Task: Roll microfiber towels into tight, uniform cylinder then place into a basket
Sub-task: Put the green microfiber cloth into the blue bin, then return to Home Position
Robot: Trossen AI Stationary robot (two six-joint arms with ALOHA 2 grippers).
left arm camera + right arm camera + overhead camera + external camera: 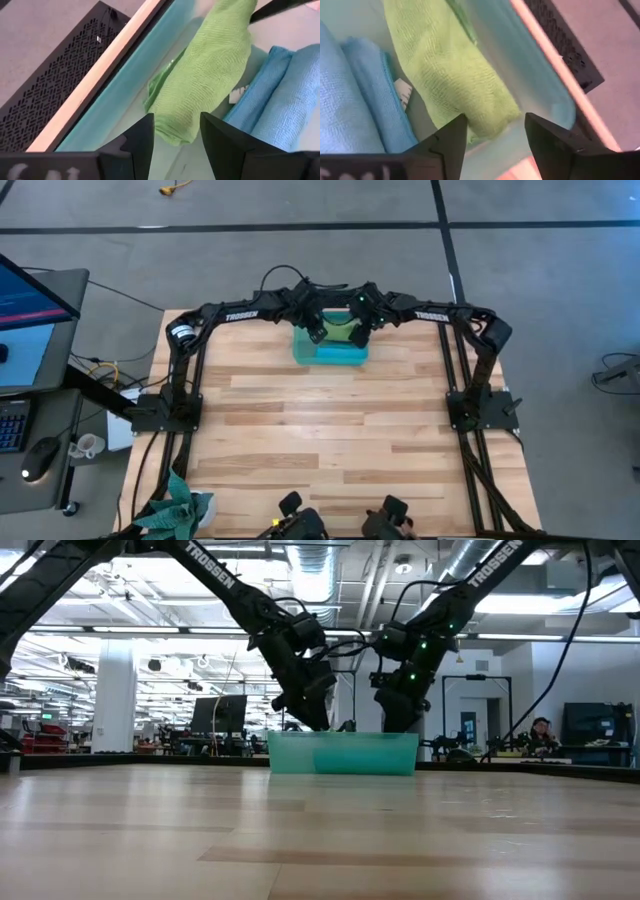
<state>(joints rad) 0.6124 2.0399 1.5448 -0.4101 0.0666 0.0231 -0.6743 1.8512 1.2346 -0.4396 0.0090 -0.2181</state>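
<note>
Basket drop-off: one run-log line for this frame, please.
stage: release | green towel: rolled, in basket beside blue towel | left gripper: open above roll end | right gripper: open above other end

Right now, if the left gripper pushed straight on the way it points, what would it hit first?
Most likely the green towel: the left gripper is open, its fingers straddling the roll's near end inside the basket. Depth is unclear.

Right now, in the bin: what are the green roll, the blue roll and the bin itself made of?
Green towel: soft matte cloth with a fine waffle weave, likely microfiber. Blue towel: same look, with a sewn edge and a white tag. Basket: smooth translucent teal, probably plastic.
</note>
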